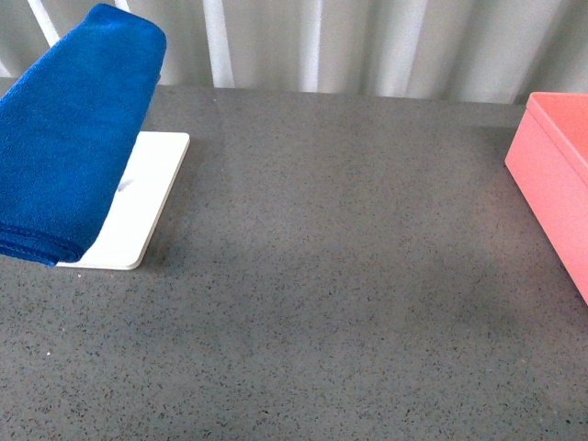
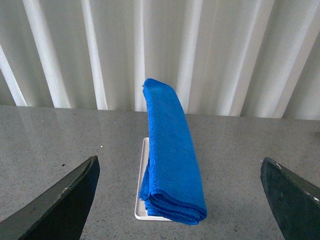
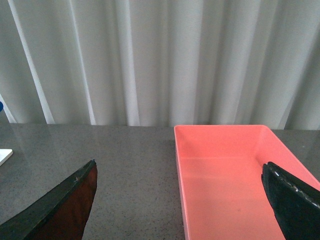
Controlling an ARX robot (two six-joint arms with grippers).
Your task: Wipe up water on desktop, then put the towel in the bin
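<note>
so the towel sits on the tray, far left of the desktop; the bin is well apart at the right edge; a curtain hangs behind it all

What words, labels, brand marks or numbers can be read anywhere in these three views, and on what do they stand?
None: no readable text shows in any view.
The towel, the white tray, the bin, the desktop and the curtain all look plain, with no print, label or number.
</note>
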